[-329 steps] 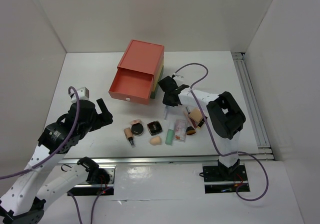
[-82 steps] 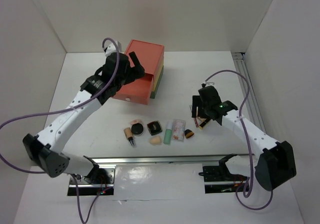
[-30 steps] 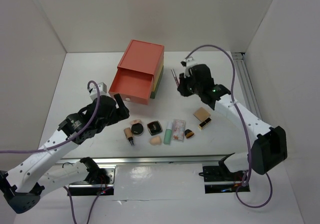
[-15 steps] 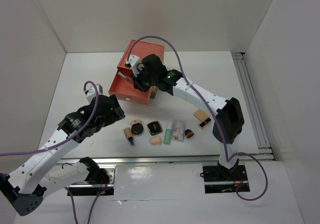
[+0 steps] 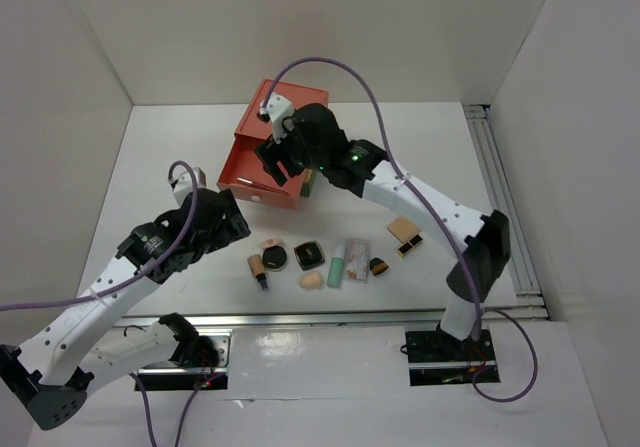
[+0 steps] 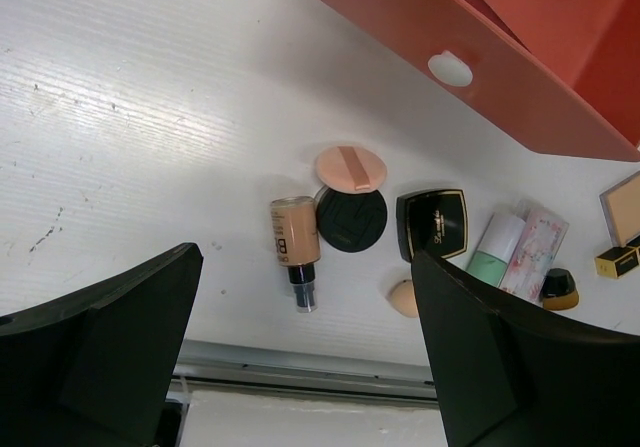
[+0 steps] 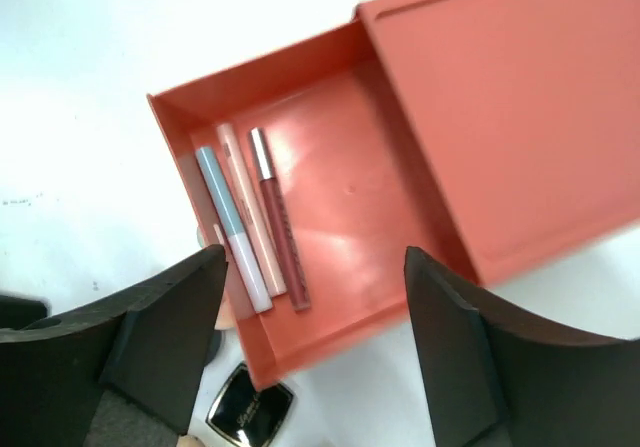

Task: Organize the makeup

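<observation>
Red plastic drawer (image 7: 340,127) lies under the spread right pincer (image 7: 315,259); left pincer (image 6: 305,257) gapes too. Descending risks crushing its thin pencils (image 7: 255,229).

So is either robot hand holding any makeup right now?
No, nothing is held. The left gripper is open above the loose makeup, and the right gripper is open over the red drawer, where thin pencils lie.

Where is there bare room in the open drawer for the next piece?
Bare: the drawer floor between the three pencils and the box top. Crowded: the strip along the side wall where the pencils lie.
</observation>
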Robot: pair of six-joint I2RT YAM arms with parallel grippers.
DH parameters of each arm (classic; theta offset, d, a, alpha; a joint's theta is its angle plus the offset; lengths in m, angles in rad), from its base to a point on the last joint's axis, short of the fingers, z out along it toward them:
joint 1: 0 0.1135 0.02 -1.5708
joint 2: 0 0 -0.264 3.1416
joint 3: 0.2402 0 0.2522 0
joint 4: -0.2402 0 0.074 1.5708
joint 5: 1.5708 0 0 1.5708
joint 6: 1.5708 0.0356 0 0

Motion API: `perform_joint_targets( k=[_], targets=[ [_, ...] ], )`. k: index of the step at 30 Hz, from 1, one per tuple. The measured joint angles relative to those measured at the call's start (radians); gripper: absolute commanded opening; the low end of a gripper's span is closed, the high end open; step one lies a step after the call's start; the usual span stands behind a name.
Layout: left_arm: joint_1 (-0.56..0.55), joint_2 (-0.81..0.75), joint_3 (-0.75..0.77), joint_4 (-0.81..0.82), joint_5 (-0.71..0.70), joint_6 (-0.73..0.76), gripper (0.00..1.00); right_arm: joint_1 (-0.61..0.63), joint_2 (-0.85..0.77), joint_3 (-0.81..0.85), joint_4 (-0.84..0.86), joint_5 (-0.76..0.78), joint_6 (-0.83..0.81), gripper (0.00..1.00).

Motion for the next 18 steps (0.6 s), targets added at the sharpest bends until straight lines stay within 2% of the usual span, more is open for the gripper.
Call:
perform_joint_targets(
  k=[4, 7, 11, 14, 18],
  targets=[
    [0.000, 0.006, 0.000, 0.002, 0.001, 0.002, 1.00, 0.006, -0.183, -0.112, 0.056, 0.116, 0.085, 1.00],
    [0.000, 0.006, 0.000, 0.010, 0.009, 0.002, 1.00, -0.015, -0.361, -0.263, 0.054, 0.249, 0.209, 1.00],
    [0.000, 0.006, 0.000, 0.033, 0.023, 0.007, 1.00, -0.108, -0.536, -0.450, -0.086, 0.438, 0.473, 1.00],
    [0.003, 0.006, -0.001, 0.046, 0.035, 0.013, 1.00, -0.195, -0.587, -0.610, -0.221, 0.528, 0.665, 1.00],
    [0.009, 0.006, -0.019, 0.065, 0.053, 0.030, 1.00, -0.274, -0.569, -0.819, -0.333, 0.549, 0.849, 1.00]
  ],
)
